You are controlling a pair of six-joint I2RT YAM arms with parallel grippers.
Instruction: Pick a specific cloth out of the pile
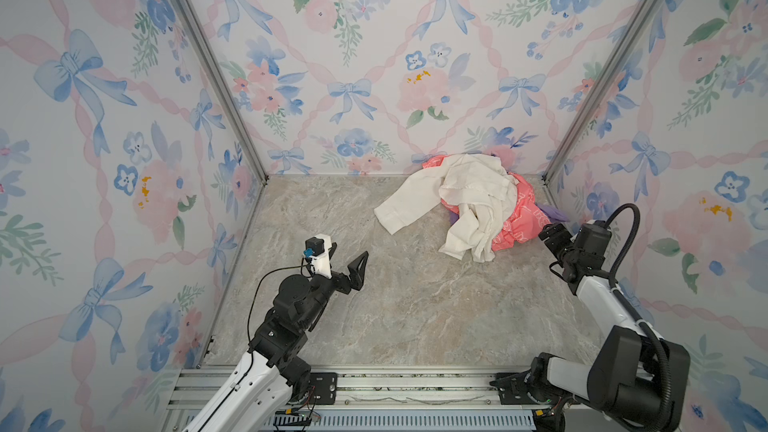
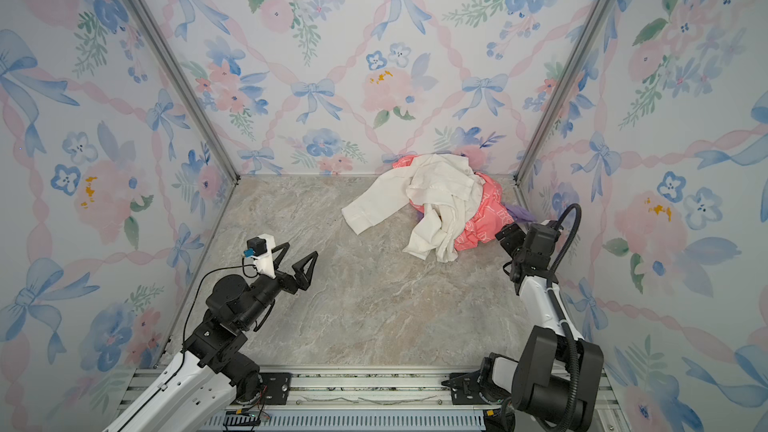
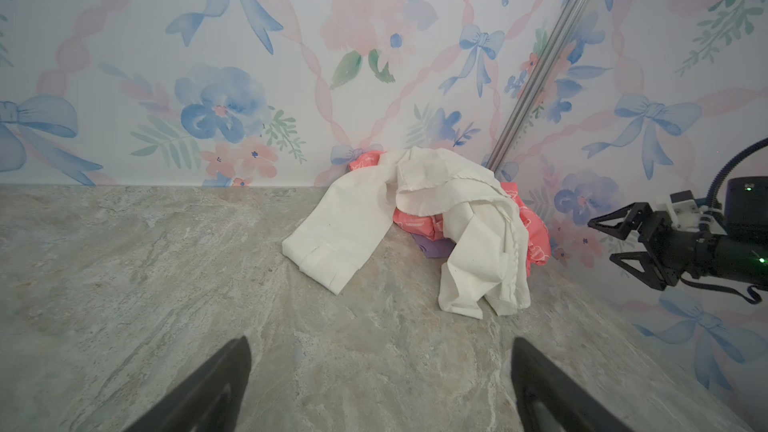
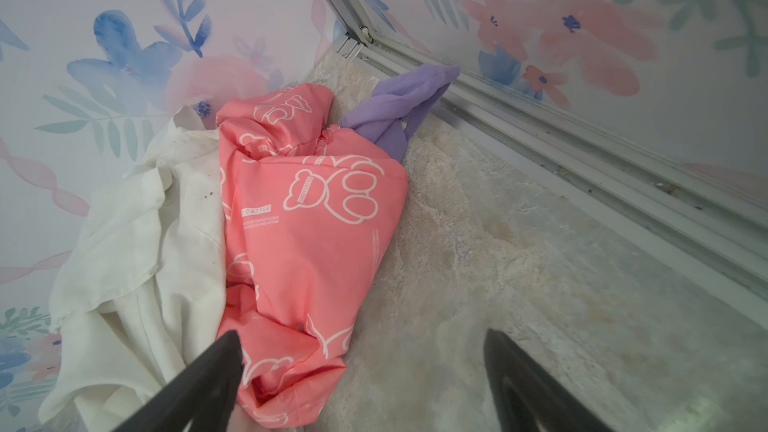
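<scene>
The counter [image 1: 415, 305] fills the lower frame in both top views. Right of centre, against the back wall [image 1: 374, 76], lies the pile [image 1: 469, 201]: white garment [image 1: 469, 189] on top, pink cloth [image 4: 307, 222] beneath, purple cloth [image 4: 399, 105] poking out at its right edge. My right pincer [image 4: 362, 333] gapes empty beside it; my left pincer [image 2: 301, 250] likewise, lower left.

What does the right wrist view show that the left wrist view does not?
Only the right wrist view: the lavender cloth's twisted end by the wall rail. Only the left wrist view: the white garment's whole sleeve on the table, and the right gripper side-on, open. Both: white garment, pink cloth and some lavender cloth.
</scene>
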